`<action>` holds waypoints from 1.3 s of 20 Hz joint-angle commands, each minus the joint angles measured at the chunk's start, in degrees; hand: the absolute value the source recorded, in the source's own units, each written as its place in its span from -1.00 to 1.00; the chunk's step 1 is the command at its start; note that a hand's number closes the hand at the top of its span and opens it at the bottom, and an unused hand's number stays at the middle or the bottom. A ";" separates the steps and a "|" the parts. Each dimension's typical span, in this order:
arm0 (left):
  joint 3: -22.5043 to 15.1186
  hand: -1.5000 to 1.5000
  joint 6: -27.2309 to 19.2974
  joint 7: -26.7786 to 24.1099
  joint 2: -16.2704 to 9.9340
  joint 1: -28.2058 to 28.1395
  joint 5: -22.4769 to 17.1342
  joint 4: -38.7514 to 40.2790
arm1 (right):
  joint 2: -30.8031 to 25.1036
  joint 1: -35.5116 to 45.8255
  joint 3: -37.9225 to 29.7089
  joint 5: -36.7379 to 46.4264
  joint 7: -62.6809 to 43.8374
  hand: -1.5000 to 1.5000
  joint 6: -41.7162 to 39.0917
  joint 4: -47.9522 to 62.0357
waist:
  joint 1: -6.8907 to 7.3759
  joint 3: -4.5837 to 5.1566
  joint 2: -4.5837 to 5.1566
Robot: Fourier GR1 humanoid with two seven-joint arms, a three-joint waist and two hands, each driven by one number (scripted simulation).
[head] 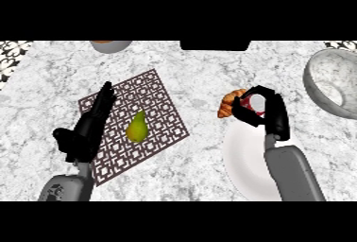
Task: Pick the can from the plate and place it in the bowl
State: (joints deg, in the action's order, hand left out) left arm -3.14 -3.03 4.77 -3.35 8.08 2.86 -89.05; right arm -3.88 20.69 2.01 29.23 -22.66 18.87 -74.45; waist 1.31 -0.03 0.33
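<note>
A red can with a silvery top [256,103] is held over the far end of the white plate [244,156], and my right hand [268,113] is shut on it, fingers curled round its sides. The grey marbled bowl [333,82] sits at the right edge of the counter, beyond and to the right of that hand. My left hand [90,125] rests open over the left side of a patterned mat, fingers straight and pointing away.
A green pear [137,127] lies on the brown lattice mat [150,94]. A croissant [226,105] lies just left of the can by the plate's far rim. A small pot [110,45] and a dark object [215,45] sit at the back edge.
</note>
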 commanded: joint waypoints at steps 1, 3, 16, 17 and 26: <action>-2.24 0.00 -2.87 1.81 2.18 1.92 3.12 0.79 | 2.33 8.92 -1.38 1.16 6.93 1.00 6.19 5.44 | -0.07 -0.05 0.05; -0.41 0.00 -1.41 0.11 0.88 0.24 1.22 0.20 | 2.22 12.21 -1.56 2.21 7.30 1.00 7.79 4.66 | -0.22 0.01 -0.13; -1.58 0.00 -2.40 1.38 2.08 0.13 2.42 -1.48 | -3.76 24.40 1.73 27.13 -20.12 1.00 0.73 -6.95 | -1.50 0.08 -0.67; 2.30 0.00 -0.21 -0.40 -0.14 1.94 -0.22 3.60 | -3.40 25.88 1.49 28.51 -21.85 1.00 0.18 -5.90 | -1.50 0.09 -0.46; 0.27 0.00 -0.39 3.77 -0.13 -0.06 1.10 -2.66 | -10.33 38.45 -7.04 26.99 -23.55 1.00 -4.37 3.54 | -0.76 0.03 -0.36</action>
State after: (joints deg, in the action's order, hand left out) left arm -2.64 -3.40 4.73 -2.75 8.15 3.65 -88.28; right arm -12.31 55.96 -3.15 55.13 -44.69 15.35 -73.60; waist 0.40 0.04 -0.01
